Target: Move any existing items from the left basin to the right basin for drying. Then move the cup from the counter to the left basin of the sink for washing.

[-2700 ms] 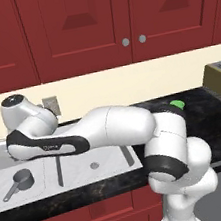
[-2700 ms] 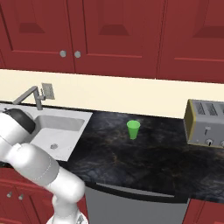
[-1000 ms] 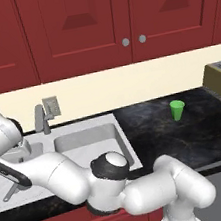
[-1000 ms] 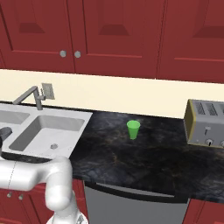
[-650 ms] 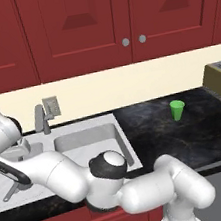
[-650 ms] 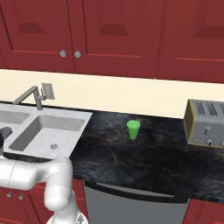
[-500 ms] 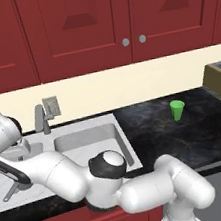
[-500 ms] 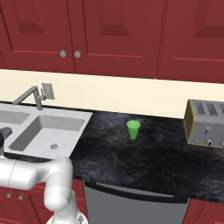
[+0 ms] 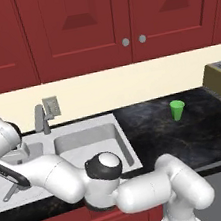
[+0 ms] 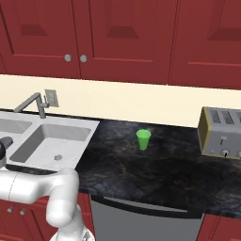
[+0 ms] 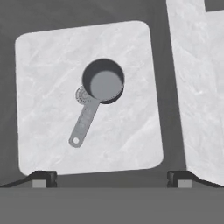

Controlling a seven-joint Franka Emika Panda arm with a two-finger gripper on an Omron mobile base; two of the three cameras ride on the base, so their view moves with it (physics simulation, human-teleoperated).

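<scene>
Seen from the hand, the dark grey handled measuring cup stands upright on the floor of the left basin, partly over the round drain, with its long handle pointing toward my fingers. My gripper hangs above it, open, with both tips wide apart and nothing between them. From the left base camera my wrist hovers over the left basin, and just the measuring cup's handle pokes out below the arm. The right basin holds nothing. The green cup stands on the black counter, as the right base camera also shows the cup.
A grey tap rises behind the sink, between the basins. A toaster sits at the counter's far right. My white arm lies low across the sink's front edge. Red cabinet doors hang above the cream backsplash.
Earlier the arm reached over the sink from the right; it has swung left and folded low along the sink's front. Over the last second the arm has moved only slightly.
</scene>
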